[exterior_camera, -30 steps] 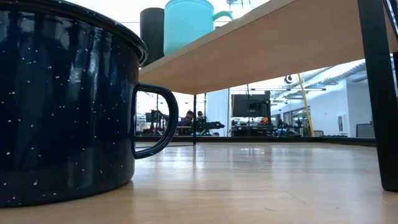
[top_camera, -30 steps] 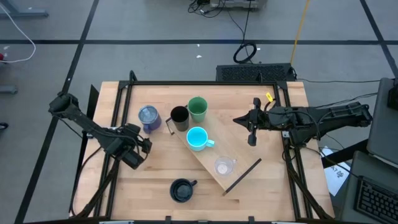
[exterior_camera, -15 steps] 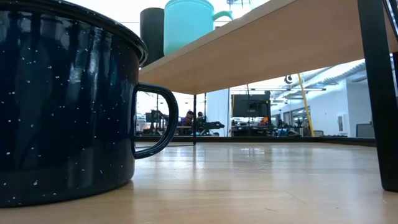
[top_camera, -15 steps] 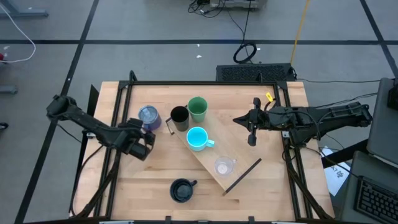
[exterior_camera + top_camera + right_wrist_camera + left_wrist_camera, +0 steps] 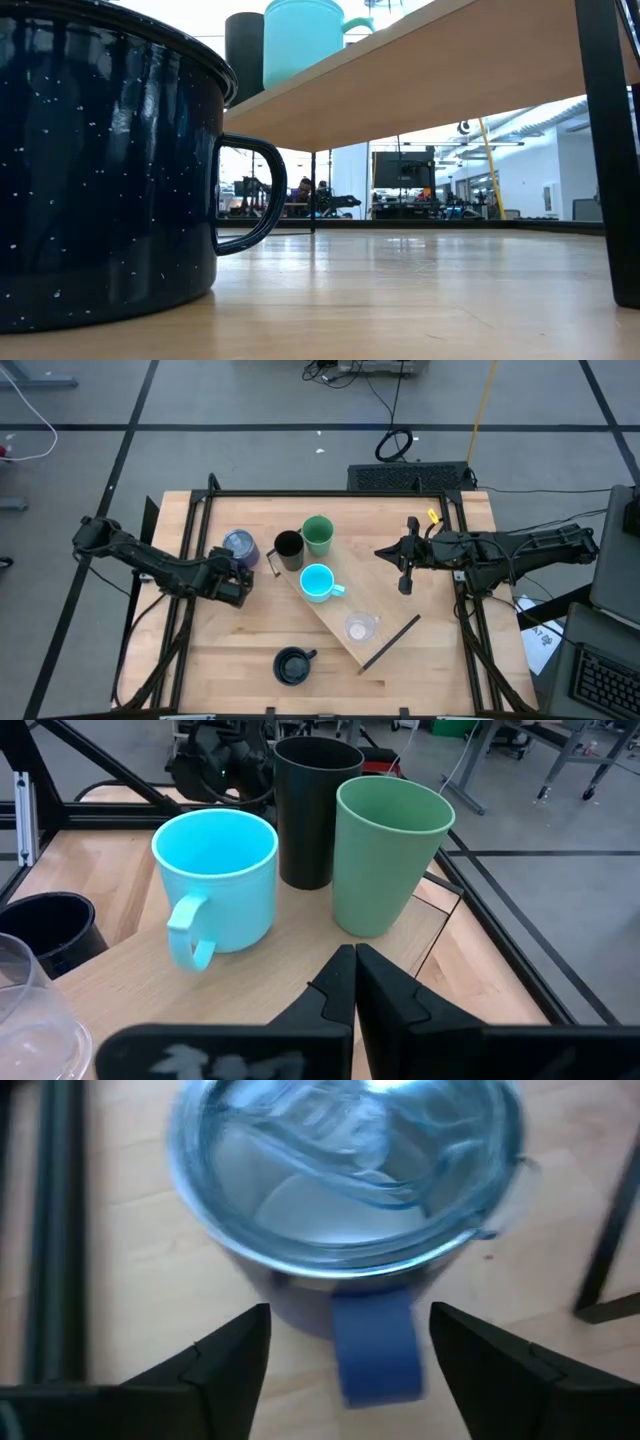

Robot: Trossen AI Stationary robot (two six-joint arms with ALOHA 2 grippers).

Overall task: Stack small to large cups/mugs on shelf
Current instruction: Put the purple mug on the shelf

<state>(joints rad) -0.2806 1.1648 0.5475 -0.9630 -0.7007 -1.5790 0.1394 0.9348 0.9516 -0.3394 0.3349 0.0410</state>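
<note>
Bluish-purple tumbler (image 5: 345, 1190) before left claw (image 5: 345, 1370)

Bare tabletop (image 5: 440, 660) lies along the right edge; the shelf (image 5: 375, 612) and clustered cups (image 5: 303, 540) block the middle.

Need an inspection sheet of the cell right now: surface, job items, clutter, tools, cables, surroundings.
Surface: wooden table, inside a black frame.
Job's things: clear glass cup, cyan mug, black cup and green cup on the shelf; navy mug and purple tumbler on the table.
Clutter: nothing seen.
Grippers: left tool open beside the tumbler; right tool shut above the table's right side, holding nothing.
Cables: coil on the floor behind the table.
Surroundings: grey floor; a room with desks beyond.
</note>
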